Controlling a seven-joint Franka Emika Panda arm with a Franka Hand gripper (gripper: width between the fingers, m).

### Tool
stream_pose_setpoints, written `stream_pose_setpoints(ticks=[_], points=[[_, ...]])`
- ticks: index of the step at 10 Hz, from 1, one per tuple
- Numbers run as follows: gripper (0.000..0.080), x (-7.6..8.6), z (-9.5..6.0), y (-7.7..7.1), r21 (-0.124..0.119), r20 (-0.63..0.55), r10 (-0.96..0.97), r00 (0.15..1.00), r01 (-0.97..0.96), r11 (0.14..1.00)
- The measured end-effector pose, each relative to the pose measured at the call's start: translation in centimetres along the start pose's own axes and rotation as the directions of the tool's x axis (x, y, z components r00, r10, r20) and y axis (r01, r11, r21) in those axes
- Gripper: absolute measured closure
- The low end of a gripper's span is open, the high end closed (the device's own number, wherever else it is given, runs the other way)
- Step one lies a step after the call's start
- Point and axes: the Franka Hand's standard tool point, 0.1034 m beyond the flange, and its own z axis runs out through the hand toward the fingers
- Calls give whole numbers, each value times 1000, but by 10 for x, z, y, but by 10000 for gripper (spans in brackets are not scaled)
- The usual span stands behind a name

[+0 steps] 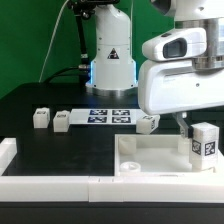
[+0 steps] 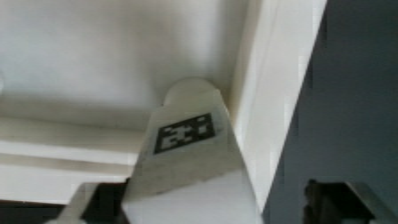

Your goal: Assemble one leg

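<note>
One small white leg (image 1: 205,141) is standing upright on the exterior view's right. It is sitting at the near right corner of the large white tray (image 1: 150,158), with its black-and-white tag facing the camera. Three more small white blocks (image 1: 41,118) are resting on the black table (image 1: 60,150): two side by side on the exterior view's left, well apart from the tray, and one just beside the tray's far edge. The marker board (image 1: 110,115) is lying flat between them, in front of the arm's base (image 1: 110,65). The arm's bulky white hand is hanging over the tray, directly above the leg. In the wrist view the gripper (image 2: 217,205) is straddling the leg, whose tagged face and rounded end are filling the middle of the picture. The jaws are standing apart and gripping nothing. One of the dark fingers (image 2: 103,205) is sitting close against the leg's side — whether it is touching I cannot tell — while the other is keeping clear of it, with a strip of the tray's white wall showing in the gap. A low white rail (image 1: 50,184) is running along the table's near edge.
</note>
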Motion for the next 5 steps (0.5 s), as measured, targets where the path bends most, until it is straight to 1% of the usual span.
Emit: stream_pose_setpoints(ticks=[1,2,4,5], points=[[414,0,0,0,0,0,0,1000,0,1000],[505,0,0,1,-1,0,1,1000,-1,1000],[505,0,0,1,0,-1,39,999,-39,999],[505,1,0,2,13,-4,147,989,-147,989]])
